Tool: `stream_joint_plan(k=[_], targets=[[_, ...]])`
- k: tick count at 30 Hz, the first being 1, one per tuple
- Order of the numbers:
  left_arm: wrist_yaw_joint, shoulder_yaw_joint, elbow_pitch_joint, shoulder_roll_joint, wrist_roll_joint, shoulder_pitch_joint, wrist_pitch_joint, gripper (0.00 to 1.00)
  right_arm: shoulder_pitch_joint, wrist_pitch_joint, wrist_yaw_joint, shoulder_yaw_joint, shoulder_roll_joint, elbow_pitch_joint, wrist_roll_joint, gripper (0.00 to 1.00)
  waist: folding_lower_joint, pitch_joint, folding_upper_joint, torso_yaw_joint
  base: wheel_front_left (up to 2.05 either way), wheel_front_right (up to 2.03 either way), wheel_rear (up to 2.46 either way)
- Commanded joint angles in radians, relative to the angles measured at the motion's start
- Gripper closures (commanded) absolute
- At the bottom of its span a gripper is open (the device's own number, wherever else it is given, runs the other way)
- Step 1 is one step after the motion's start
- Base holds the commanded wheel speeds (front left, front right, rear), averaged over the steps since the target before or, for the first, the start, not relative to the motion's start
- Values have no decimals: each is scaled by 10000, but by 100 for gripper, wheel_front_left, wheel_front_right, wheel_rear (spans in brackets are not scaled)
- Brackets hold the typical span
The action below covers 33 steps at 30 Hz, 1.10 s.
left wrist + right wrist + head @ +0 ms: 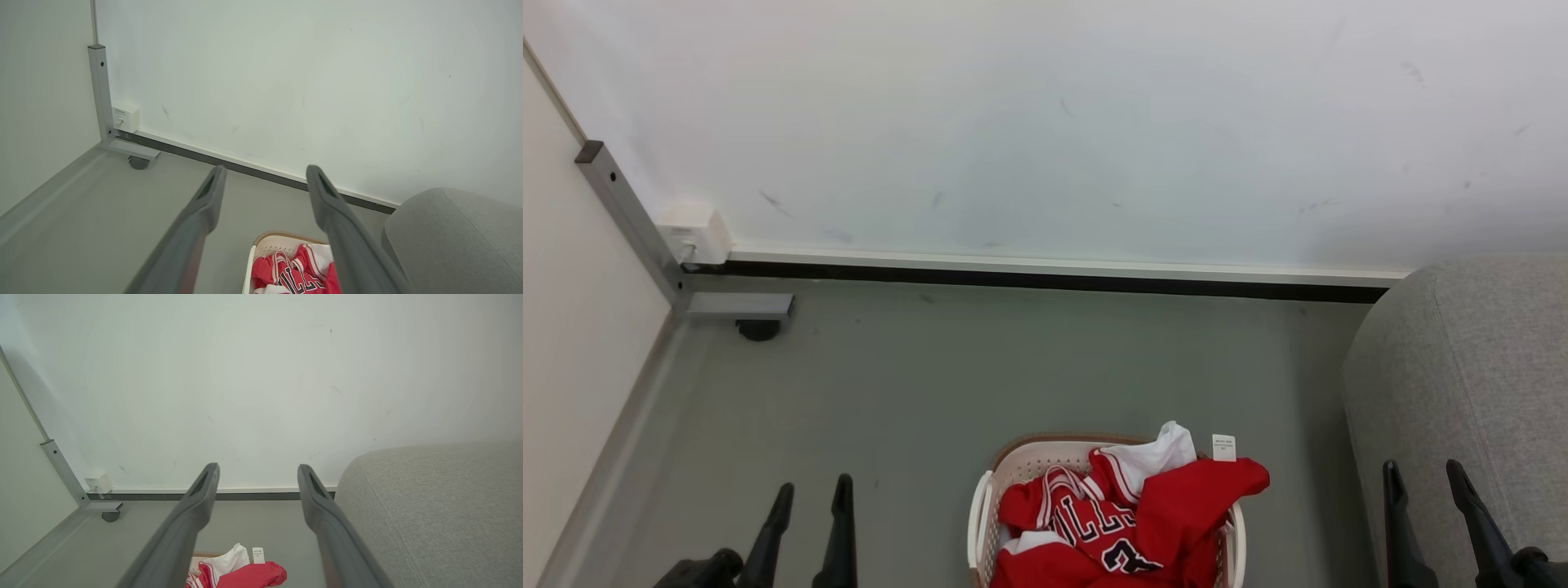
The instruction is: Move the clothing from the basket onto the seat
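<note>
Red clothing (1127,518) with white trim and black-and-white lettering is heaped in the cream basket (982,510) at the bottom middle of the head view. One red fold with a white label hangs over the basket's right rim. The grey seat (1470,384) stands to the right of the basket. My left gripper (813,494) is open at the lower left, above bare floor and apart from the basket. Open too, my right gripper (1425,478) is at the lower right, in front of the seat. The left wrist view holds the clothing (294,273), the basket (265,245) and the seat (449,241).
A white wall (1045,122) with a dark baseboard runs across the back. At the left, a grey metal post (629,220) with a castor foot and a white socket box (694,233) stand in the corner. Grey floor (980,367) lies open between wall and basket.
</note>
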Motion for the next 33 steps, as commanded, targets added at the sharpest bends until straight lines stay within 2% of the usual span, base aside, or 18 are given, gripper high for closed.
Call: stream_joint_plan(k=[1, 13, 19, 27, 33], targets=[[-25, 11, -43, 92, 212, 73, -146, 0, 69, -85, -18, -21, -81, -53, -228, 0, 0, 3, 0, 5, 0, 0, 0], [-26, -19, -85, 96, 1003, 128, -342, 0, 70, -318, -20, 28, -83, -106, -736, 0, 0, 162, 0, -1, 0, 0, 0], [-55, 42, -194, 93, 1340, -136, -425, 0, -208, -405, -21, 99, -84, -231, -1047, 0, 0, 718, 0, -170, 0, 0, 0], [-118, -186, -400, 128, 1486, -1312, -416, 0, -1128, -371, -21, 164, -78, -567, -909, 0, 0, 2673, 0, -475, 0, 0, 0], [-103, -1393, -535, 738, 1334, -3121, -416, 0, -2387, -371, -21, 339, -75, -920, -849, 0, 0, 4777, 0, -745, 0, 0, 0]])
